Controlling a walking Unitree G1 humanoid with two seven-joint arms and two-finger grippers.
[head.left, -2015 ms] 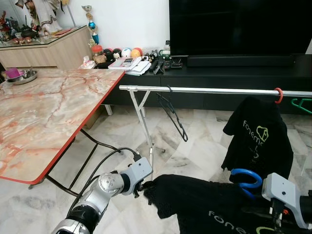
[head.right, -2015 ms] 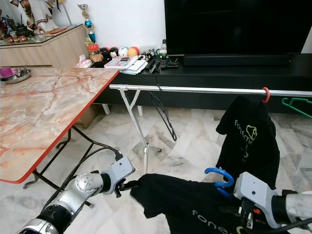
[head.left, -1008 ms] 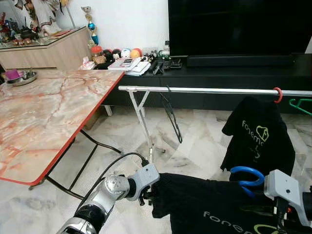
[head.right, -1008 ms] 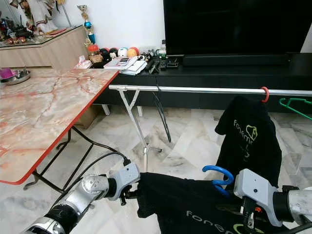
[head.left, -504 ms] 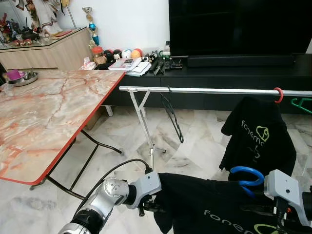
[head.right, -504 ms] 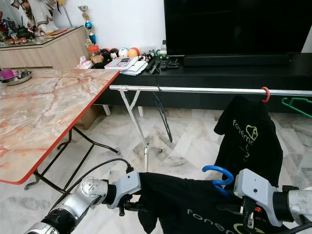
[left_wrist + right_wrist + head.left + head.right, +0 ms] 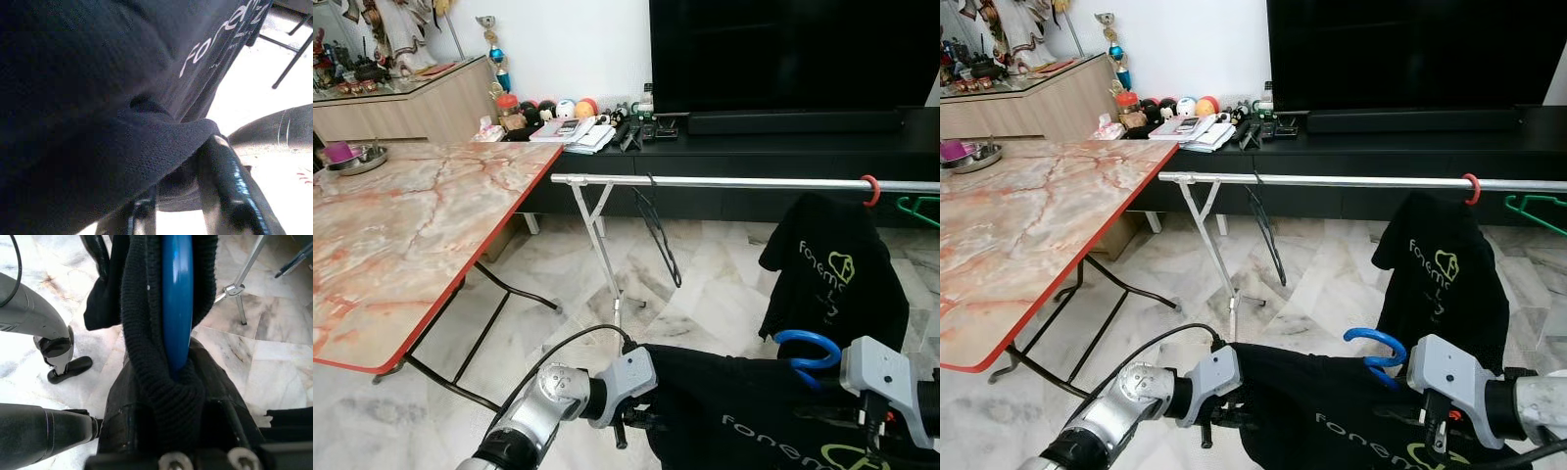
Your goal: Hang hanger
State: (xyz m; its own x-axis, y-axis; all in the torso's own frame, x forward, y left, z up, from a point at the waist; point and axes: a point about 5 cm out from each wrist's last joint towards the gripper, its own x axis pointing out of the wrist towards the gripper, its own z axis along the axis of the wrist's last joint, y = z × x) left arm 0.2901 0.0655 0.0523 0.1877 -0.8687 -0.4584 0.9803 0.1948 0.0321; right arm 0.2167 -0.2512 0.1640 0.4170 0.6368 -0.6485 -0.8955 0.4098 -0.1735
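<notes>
Low in the near foreground, your right gripper [image 7: 177,382] is clamped on the blue hanger [image 7: 808,350] carrying a black shirt [image 7: 754,411] — well short of the rail [image 7: 724,182] beyond. Your left gripper [image 7: 631,423] is at the shirt's left edge, fingers [image 7: 227,171] open.

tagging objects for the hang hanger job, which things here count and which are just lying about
Part of the job:
blue hanger
black shirt on it
metal rail
left gripper
right gripper

Just lying about:
marble table
hung shirt
empty black hanger
TV
</notes>
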